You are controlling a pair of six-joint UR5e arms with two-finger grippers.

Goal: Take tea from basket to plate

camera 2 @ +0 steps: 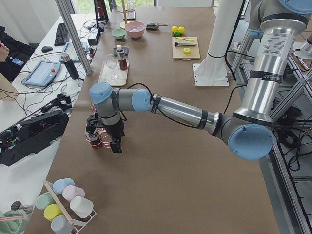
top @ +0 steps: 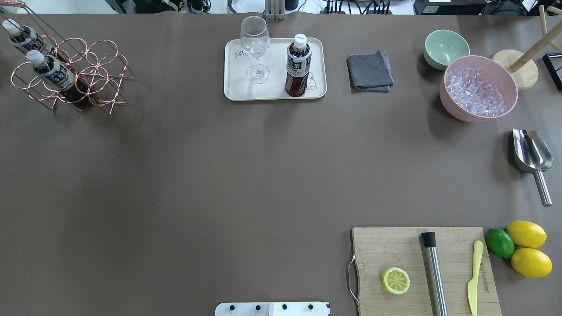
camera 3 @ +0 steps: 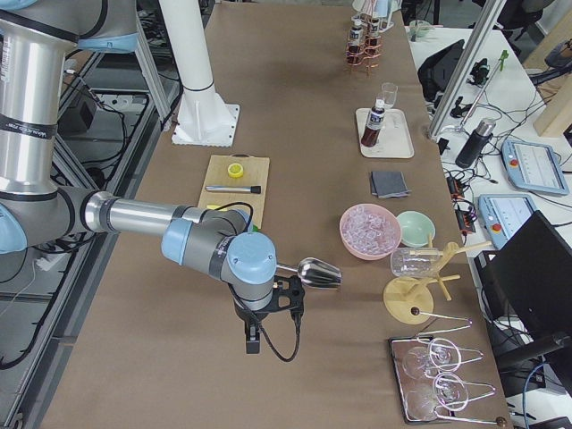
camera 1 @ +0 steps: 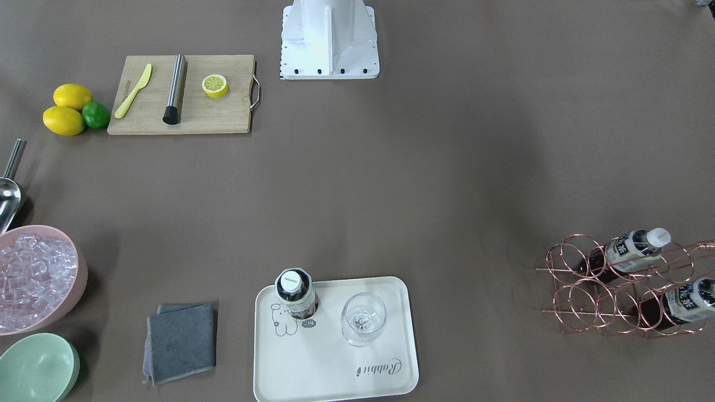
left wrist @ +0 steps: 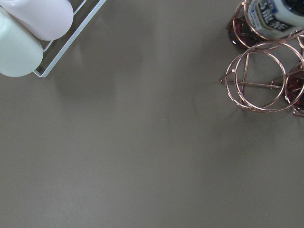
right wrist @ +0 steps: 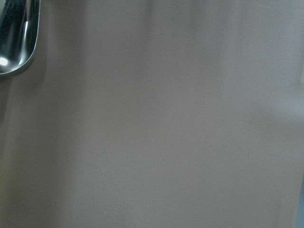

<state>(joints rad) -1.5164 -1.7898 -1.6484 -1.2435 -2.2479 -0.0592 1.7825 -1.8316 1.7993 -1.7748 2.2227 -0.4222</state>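
One tea bottle (camera 1: 296,293) stands upright on the cream plate (camera 1: 335,363), next to a wine glass (camera 1: 363,318); it also shows in the overhead view (top: 298,66) on the plate (top: 276,57). Two more tea bottles (top: 55,74) lie in the copper wire basket (top: 94,66) at the table's far left. My left gripper (camera 2: 105,141) hangs just above the basket (camera 2: 96,142); I cannot tell whether it is open or shut. My right gripper (camera 3: 256,329) hangs over bare table near a metal scoop (camera 3: 317,273); I cannot tell its state. The left wrist view shows basket rings (left wrist: 259,80), no fingers.
A cutting board (top: 426,267) holds a lemon half, a steel muddler and a yellow knife, with lemons and a lime (top: 520,245) beside it. A pink bowl of ice (top: 478,87), a green bowl (top: 445,48) and a grey cloth (top: 369,70) sit right of the plate.
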